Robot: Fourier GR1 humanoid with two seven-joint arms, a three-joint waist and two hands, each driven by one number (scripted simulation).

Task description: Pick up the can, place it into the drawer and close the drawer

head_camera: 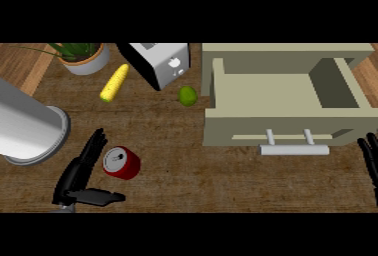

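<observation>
A red can (pixel 121 162) with a silver top stands on the wooden counter (pixel 207 180) at the lower left. My left hand (pixel 80 176) is just left of it, fingers straight and pointing up, thumb stretched out below the can; the hand is open and I cannot tell if it touches the can. The beige drawer (pixel 284 92) stands open at the upper right, its inside bare, with a silver handle (pixel 294 149) on its front. My right hand (pixel 370 159) shows only as dark fingers at the right edge, open, just right of the drawer front.
A large silver pot (pixel 29 130) lies at the left edge. A potted plant (pixel 83 56), a corn cob (pixel 114 82), a toaster (pixel 159 62) and a green lime (pixel 187 95) sit along the back.
</observation>
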